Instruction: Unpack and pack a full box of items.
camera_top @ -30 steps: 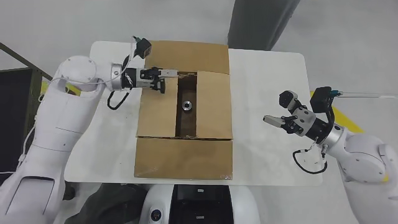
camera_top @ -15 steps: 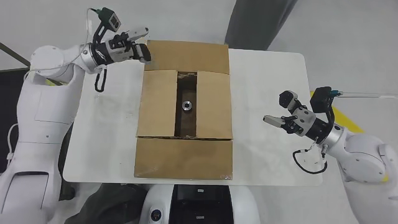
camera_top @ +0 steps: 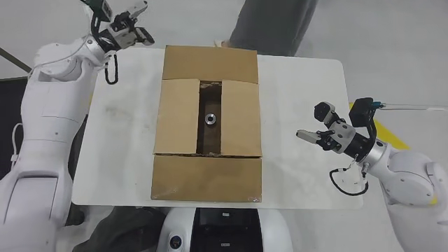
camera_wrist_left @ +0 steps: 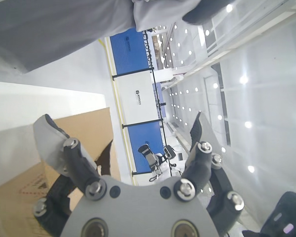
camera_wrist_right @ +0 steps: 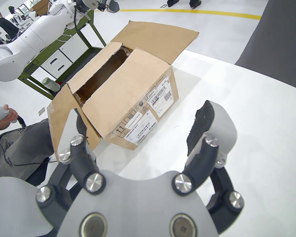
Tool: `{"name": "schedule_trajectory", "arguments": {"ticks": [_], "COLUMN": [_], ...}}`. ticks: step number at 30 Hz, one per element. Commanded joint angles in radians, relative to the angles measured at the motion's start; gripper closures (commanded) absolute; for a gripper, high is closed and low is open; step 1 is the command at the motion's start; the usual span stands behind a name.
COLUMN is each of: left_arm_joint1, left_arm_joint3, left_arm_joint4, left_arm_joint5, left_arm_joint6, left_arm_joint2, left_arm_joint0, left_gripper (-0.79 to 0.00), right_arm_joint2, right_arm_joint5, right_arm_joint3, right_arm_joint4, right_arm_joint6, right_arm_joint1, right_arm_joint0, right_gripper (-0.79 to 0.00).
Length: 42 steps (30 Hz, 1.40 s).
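**Well clear of the box, both grippers stand open**

Jaws first: the left gripper [camera_top: 142, 21] has its fingers [camera_wrist_left: 49, 131] spread wide with nothing between them. It hangs just past the far left corner of the white table [camera_top: 301, 77], near the box [camera_top: 178, 115] but not touching it.

The right gripper [camera_top: 312, 122] is also parted and empty. It sits over the right side of the table, well apart from the box and pointing toward it.

The cardboard box rests in the middle of the table. Its far flap [camera_top: 210, 63] and near flap [camera_top: 206, 178] are folded outward. The two side flaps [camera_top: 241, 115] lie almost level, leaving a dark slot between them. Down in that slot lies a small round metal piece [camera_top: 209, 119]. White labels [camera_wrist_right: 148, 114] cover the box wall facing the right gripper.
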Motion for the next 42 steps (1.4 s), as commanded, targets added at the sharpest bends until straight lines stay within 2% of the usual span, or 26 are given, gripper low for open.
{"name": "schedule_trajectory", "arguments": {"ticks": [1,5,14,18,31,34,37,42], "left_arm_joint1": [-0.005,-0.014,-0.043,-0.056,-0.056,-0.056,-0.063,-0.083], "left_arm_joint3": [0.038,0.107,0.225,0.262,0.262,0.241,0.229,0.262], "left_arm_joint4": [0.029,0.105,0.292,0.299,0.299,0.322,0.299,0.281], "left_arm_joint5": [-0.020,-0.067,-0.146,-0.159,-0.159,-0.126,-0.106,-0.097], "left_arm_joint6": [0.016,0.067,0.257,0.260,0.260,0.318,0.290,0.256], "left_arm_joint2": [0.016,0.049,0.128,0.148,0.148,0.146,0.153,0.182], "left_arm_joint0": [-0.015,-0.042,-0.095,-0.112,-0.112,-0.098,-0.087,-0.099], "left_gripper": [-0.785,-0.785,-0.785,-0.785,-0.785,-0.785,-0.785,-0.785], "right_arm_joint2": [0.000,0.000,0.000,0.000,0.000,0.000,0.000,0.000], "right_arm_joint5": [0.000,0.000,0.000,0.000,0.000,0.000,0.000,0.000], "right_arm_joint3": [0.000,0.000,0.000,0.000,0.000,0.000,0.000,0.000], "right_arm_joint4": [0.000,0.000,0.000,0.000,0.000,0.000,0.000,0.000], "right_arm_joint6": [0.000,0.000,0.000,0.000,0.000,0.000,0.000,0.000], "right_arm_joint1": [0.000,0.000,0.000,0.000,0.000,0.000,0.000,0.000], "right_arm_joint0": [0.000,0.000,0.000,0.000,0.000,0.000,0.000,0.000], "right_gripper": [-0.785,-0.785,-0.785,-0.785,-0.785,-0.785,-0.785,-0.785]}}
